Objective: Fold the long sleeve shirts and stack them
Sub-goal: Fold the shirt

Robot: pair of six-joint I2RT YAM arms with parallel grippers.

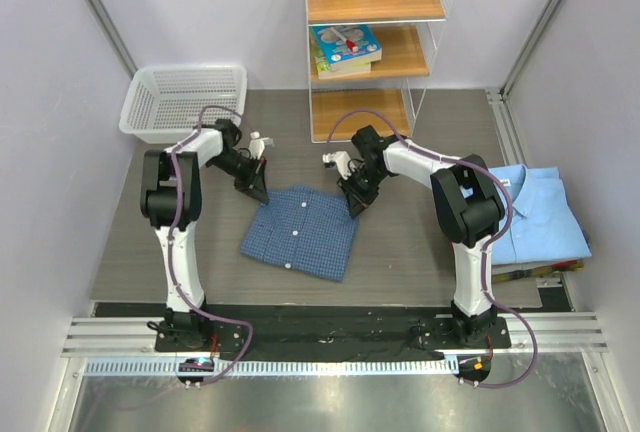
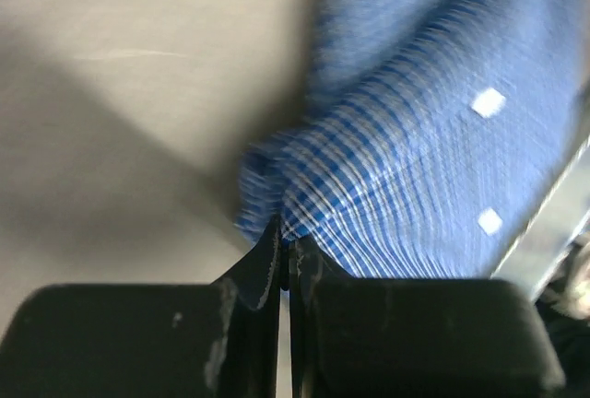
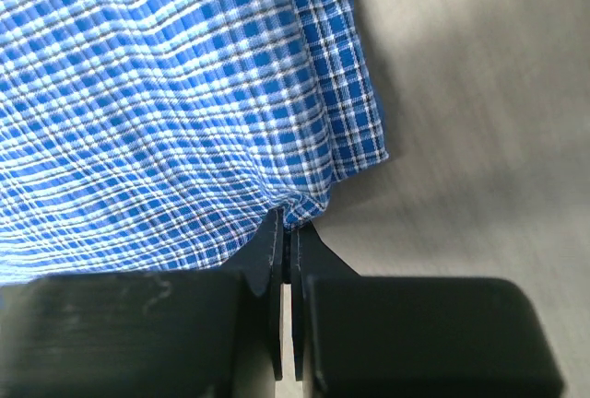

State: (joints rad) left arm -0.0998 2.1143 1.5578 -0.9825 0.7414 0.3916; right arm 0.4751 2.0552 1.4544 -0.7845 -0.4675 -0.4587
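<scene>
Left gripper [image 2: 284, 237] and right gripper [image 3: 288, 230] pinch far corners of the folded checked shirt [image 1: 300, 234] (not yet stacked); light blue shirt [image 1: 540, 214] lies folded, right

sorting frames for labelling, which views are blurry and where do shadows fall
Left wrist: the dark blue checked shirt is smeared with blur, worst at the top, and a soft shadow crosses the table. Right wrist: checks crisp by the shut jaws, bare table softer. Top external: sharp and evenly lit.
</scene>
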